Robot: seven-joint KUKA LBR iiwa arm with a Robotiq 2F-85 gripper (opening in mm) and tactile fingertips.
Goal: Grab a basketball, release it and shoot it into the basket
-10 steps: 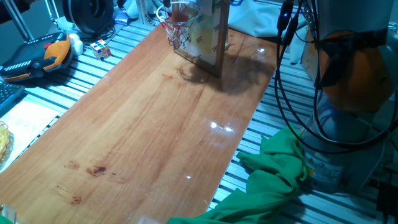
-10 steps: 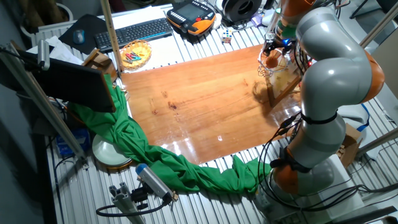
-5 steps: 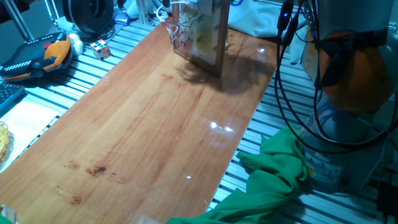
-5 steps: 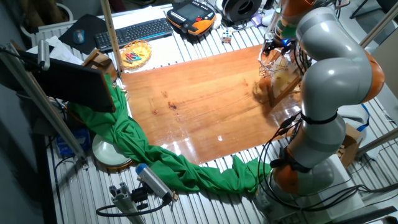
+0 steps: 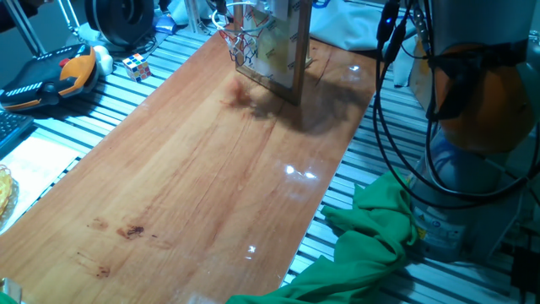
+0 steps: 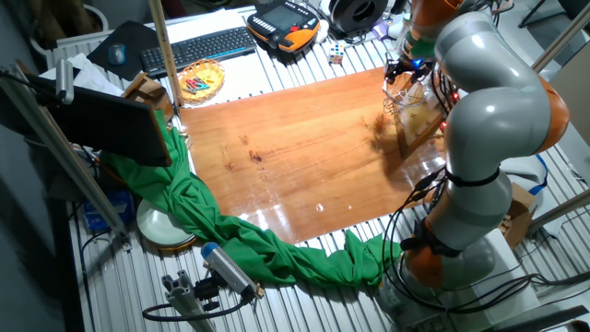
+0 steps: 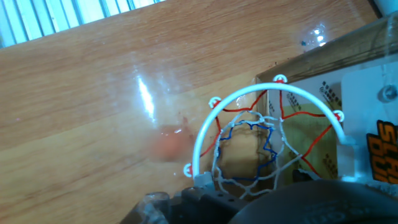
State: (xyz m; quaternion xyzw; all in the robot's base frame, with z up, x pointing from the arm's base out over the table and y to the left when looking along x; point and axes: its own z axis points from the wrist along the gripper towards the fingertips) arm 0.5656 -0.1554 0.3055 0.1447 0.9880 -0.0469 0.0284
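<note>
Your wooden table fills most of both fixed views, with the grey-and-orange arm standing at one edge and reaching over the far corner; a green cloth trails along the table's near side in the other fixed view. The backboard panel stands upright at that corner, and the basket juts from it, its rim and string net directly under the hand camera. The gripper hangs just above the rim; its fingers are partly open. The basketball shows as an orange blur on the table surface just beside the hoop, outside the net; one fixed view places the same smear in front of the panel's base.
</note>
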